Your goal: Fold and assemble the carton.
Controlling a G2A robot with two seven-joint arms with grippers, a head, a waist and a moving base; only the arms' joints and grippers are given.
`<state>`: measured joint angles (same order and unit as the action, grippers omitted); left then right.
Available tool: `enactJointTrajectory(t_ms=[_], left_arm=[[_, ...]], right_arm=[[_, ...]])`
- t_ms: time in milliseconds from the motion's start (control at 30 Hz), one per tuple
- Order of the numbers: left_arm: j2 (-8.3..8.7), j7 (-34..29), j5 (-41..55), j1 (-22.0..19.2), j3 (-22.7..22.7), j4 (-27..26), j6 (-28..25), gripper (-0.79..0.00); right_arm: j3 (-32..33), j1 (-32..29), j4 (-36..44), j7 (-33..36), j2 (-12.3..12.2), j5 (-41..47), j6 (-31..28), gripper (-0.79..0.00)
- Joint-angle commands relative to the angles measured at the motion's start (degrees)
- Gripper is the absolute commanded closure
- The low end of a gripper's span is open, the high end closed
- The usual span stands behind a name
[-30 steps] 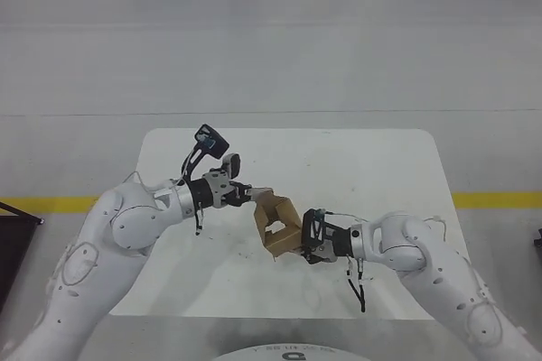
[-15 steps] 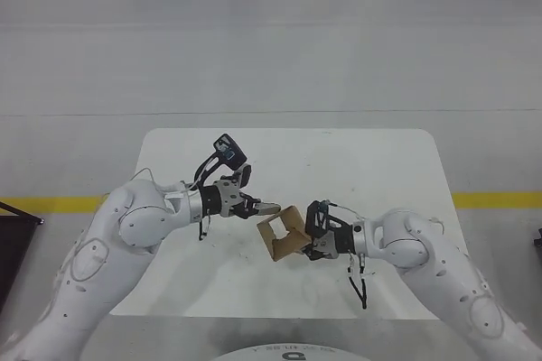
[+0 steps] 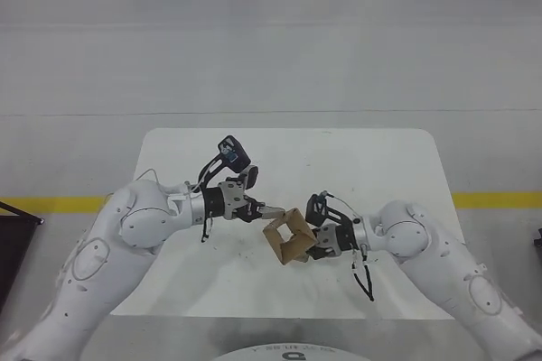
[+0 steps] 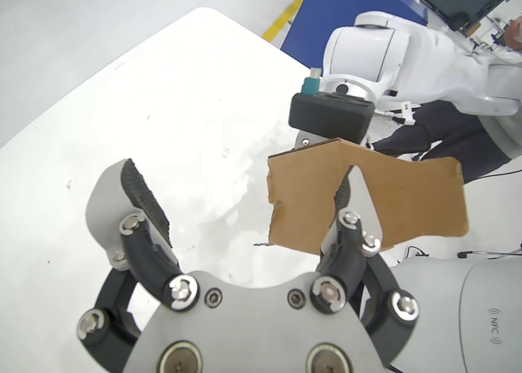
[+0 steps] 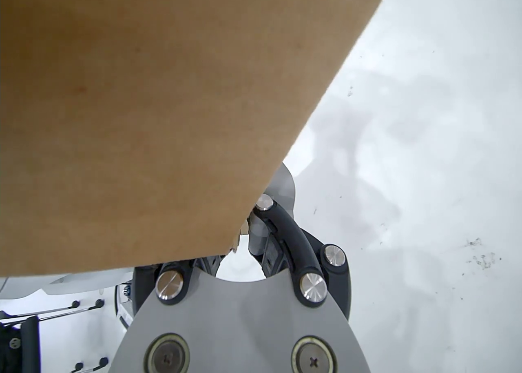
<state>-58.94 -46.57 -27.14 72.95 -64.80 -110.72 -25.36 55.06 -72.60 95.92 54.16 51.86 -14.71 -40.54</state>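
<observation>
The brown carton (image 3: 288, 236) sits near the middle of the white counter (image 3: 379, 162), between the two arms, opened into a hollow square tube with one corner pointing left. The right claw (image 3: 318, 238) meets the carton's right side. In its wrist view the right claw (image 5: 248, 223) appears to be clenched on the lower edge of a carton (image 5: 163, 85) wall, though the cardboard hides one finger. The left claw (image 3: 264, 212) is just left of the carton, its jaws spread wide and released (image 4: 242, 174). One finger (image 4: 354, 203) lies against the outer face of the carton (image 4: 399, 195).
</observation>
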Motion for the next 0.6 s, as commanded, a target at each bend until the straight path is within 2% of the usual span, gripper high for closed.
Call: enactJointTrajectory(t_ms=[0, 567], left_arm=[[-0.01, -0.13, 0.1, -0.22, 0.38, 0.07, -0.36, -0.785], [0.19, 0.05, -0.54, -1.26, 0.92, -0.65, -0.62, -0.785]], right_arm=[[-0.3, 0.54, -0.46, 0.57, 0.05, 1.1, 0.74, 0.0], [0.33, 0.87, 0.25, 1.01, -0.32, 2.32, 7.39, 0.0]])
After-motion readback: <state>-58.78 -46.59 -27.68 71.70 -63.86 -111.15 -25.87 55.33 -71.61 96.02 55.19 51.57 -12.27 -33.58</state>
